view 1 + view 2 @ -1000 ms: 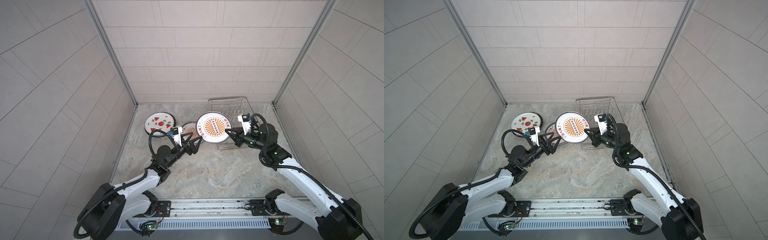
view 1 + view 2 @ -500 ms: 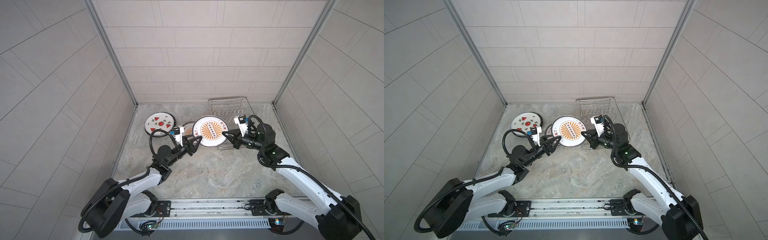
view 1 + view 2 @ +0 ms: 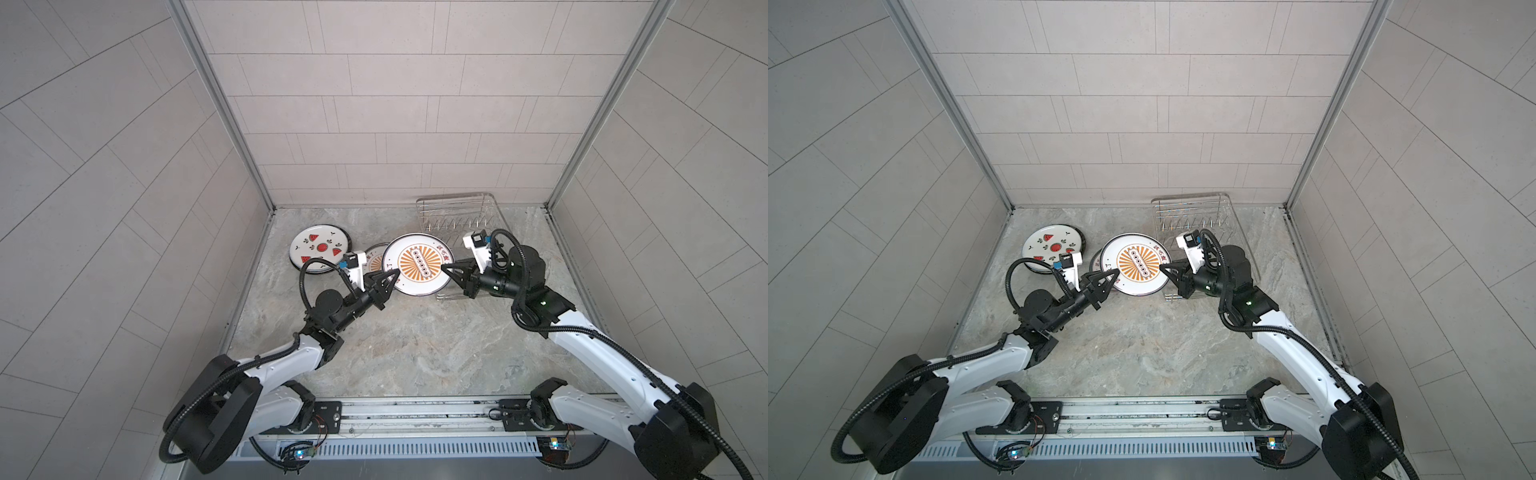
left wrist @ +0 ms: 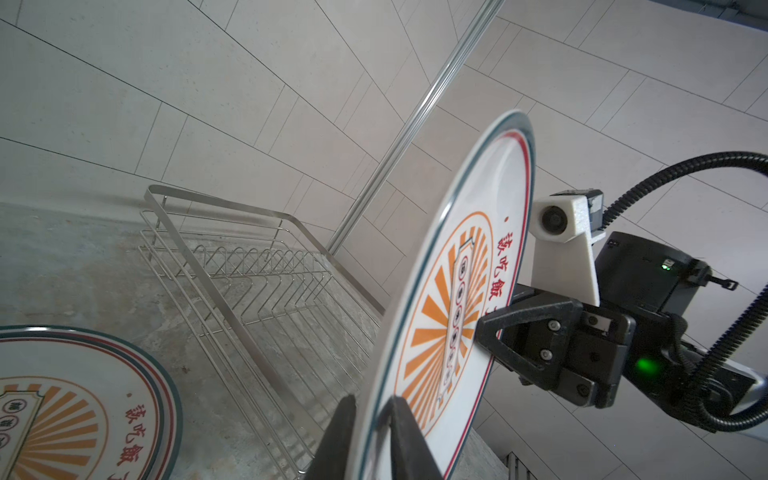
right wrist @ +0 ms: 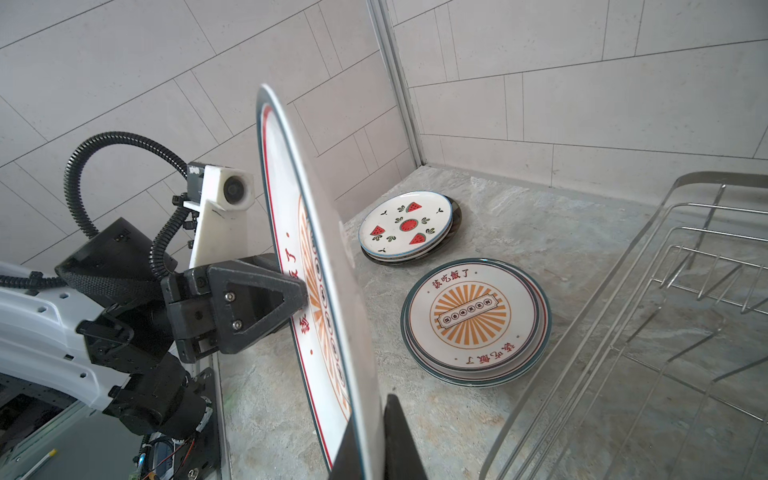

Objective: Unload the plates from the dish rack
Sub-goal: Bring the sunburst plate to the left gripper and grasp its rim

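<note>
You have an orange sunburst plate (image 3: 419, 264) standing on edge above the table (image 3: 415, 332), just in front of the dish rack (image 3: 457, 203), spanning the gap between both arms. The left gripper (image 3: 392, 274) is pinched on its left rim; the right gripper (image 3: 448, 270) is clamped on its right rim. A stack of matching plates (image 5: 473, 320) lies flat just to its left, nearer your left arm, likely the landing spot.

Light: bright, even, diffuse.
Shadows: soft, faint.
Glare: mild sheen on dish rack (image 4: 266, 270) wires.
Blur: held plate (image 5: 328, 291) rim soft close to both wrist cameras.
Distortion: wall tiles (image 3: 104, 166) bow at top-view edges.
</note>
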{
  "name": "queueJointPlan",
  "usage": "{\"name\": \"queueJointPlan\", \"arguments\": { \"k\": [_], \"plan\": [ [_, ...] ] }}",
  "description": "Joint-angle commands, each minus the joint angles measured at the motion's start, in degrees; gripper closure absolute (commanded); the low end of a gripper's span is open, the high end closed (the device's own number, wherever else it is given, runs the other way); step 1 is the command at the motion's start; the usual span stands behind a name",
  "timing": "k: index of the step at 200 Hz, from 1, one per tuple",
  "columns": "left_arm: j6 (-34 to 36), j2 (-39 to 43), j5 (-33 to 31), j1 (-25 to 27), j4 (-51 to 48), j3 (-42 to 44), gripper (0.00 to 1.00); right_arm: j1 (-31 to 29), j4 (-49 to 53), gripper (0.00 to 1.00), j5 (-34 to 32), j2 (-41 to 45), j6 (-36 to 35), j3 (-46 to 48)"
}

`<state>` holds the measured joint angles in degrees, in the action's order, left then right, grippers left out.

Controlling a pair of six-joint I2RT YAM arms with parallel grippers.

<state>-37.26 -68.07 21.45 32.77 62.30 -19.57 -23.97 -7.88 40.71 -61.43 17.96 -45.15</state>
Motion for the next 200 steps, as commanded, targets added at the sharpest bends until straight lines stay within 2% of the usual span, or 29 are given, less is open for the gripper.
{"name": "queueJointPlan", "arguments": {
  "k": [1,21,60,87,96,114,124,134,137,140,142,181,200],
  "plan": [
    [-0.1,-0.6,0.8,0.2,3.3,-0.3,0.83,-0.4,0.8,0.95,-0.8,-1.1,-1.3,-2.6],
    [-0.9,-1.4,0.4,0.2,3.9,-0.5,0.89,-0.4,2.0,0.92,-1.3,-2.5,-1.4,-3.6],
    [-1.5,-2.2,-1.4,0.2,3.8,-0.6,0.94,-0.4,4.3,0.89,-1.4,-4.5,-1.8,-5.3],
    [-2.2,-2.6,-2.5,0.1,3.1,-0.9,0.97,-0.4,4.8,0.80,-1.9,-4.3,-2.3,-5.2],
    [-2.5,-2.6,-2.7,0.1,3.1,-1.0,0.97,-0.5,4.9,0.72,-1.9,-4.2,-2.4,-5.1],
    [-3.4,-2.4,-3.0,-0.1,3.1,-1.0,0.97,-0.5,5.2,0.31,-1.5,-4.1,-2.7,-5.0],
    [-3.7,-2.1,-3.4,-0.1,3.1,-0.9,0.97,-0.5,5.4,0.21,-1.4,-3.9,-2.8,-4.9],
    [-3.9,-1.7,-3.9,-0.2,2.8,-0.8,0.97,-0.6,5.8,0.17,-1.4,-3.8,-3.0,-5.0],
    [-4.0,-1.6,-4.1,-0.2,2.6,-0.8,0.97,-0.6,6.0,0.12,-1.5,-3.8,-3.1,-5.0],
    [-4.0,-1.5,-4.3,-0.3,2.4,-0.8,0.97,-0.6,6.0,0.03,-1.6,-3.7,-3.0,-5.0],
    [-4.0,-1.4,-4.3,-0.3,2.2,-0.8,0.97,-0.6,6.0,0.01,-1.6,-3.7,-2.9,-5.0],
    [-4.0,0.5,-6.9,-0.9,-1.1,-0.6,0.97,-1.1,6.8,0.00,-5.0,-2.7,-2.7,-4.7],
    [-6.1,1.2,-7.5,-1.2,-2.4,-0.6,0.97,-1.6,6.7,0.00,-11.1,-1.5,-2.5,-4.1]
  ]
}}
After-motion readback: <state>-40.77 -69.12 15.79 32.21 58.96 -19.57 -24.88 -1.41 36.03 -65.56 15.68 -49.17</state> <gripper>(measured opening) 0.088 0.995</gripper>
